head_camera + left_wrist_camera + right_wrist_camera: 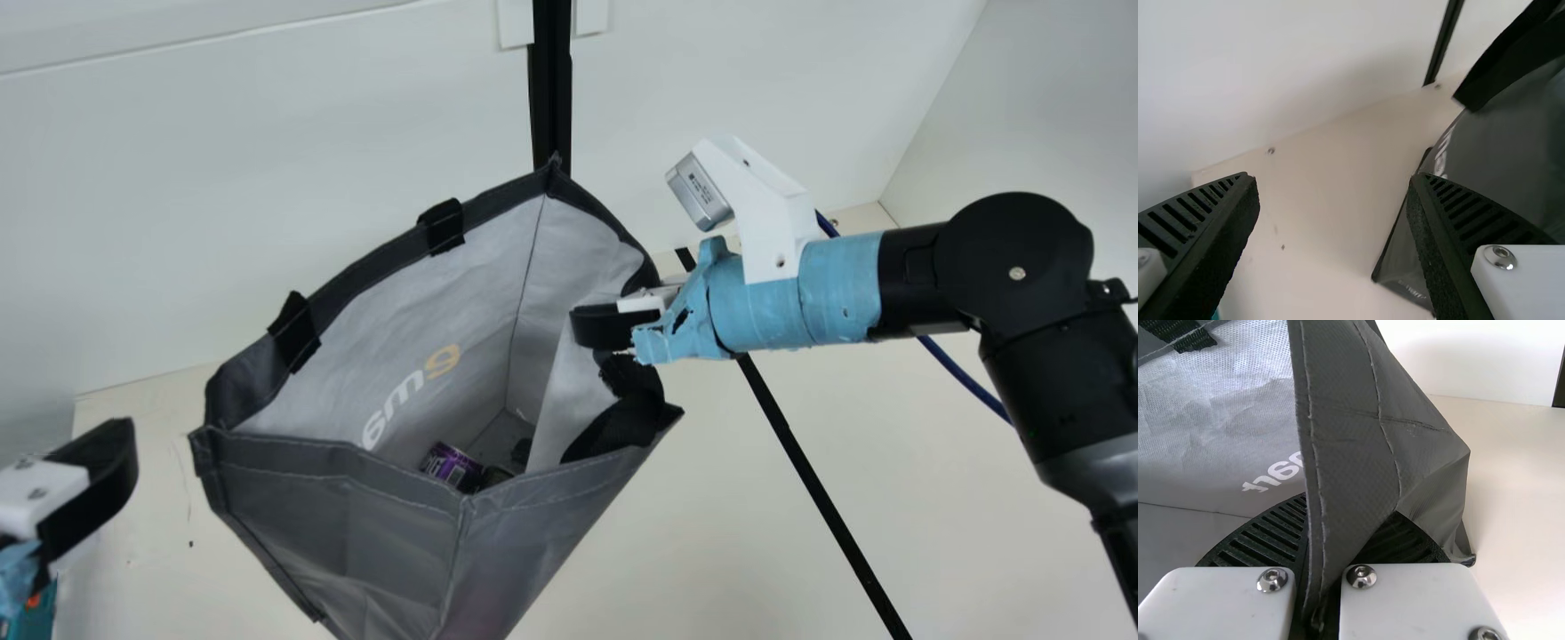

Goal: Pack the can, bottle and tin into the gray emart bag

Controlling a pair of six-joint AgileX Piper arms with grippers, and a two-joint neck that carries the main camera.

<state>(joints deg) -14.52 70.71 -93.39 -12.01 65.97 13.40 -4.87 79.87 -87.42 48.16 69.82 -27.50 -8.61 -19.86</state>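
Right pincer (1346, 510) closed on bag (338, 498) rim (probably for keeping mouth open); below it, inside: purple container (452, 467). Left pincer (1331, 179) widely spread, empty.

White back wall (222, 204) along far edge of cream tabletop (800, 569), meeting white side wall (1049, 116) near far right corner. Black post (551, 98) upright, small white plates (514, 22) flanking it. Black strip (818, 480) slanting across tabletop. Dark speck (190, 544) near left edge.
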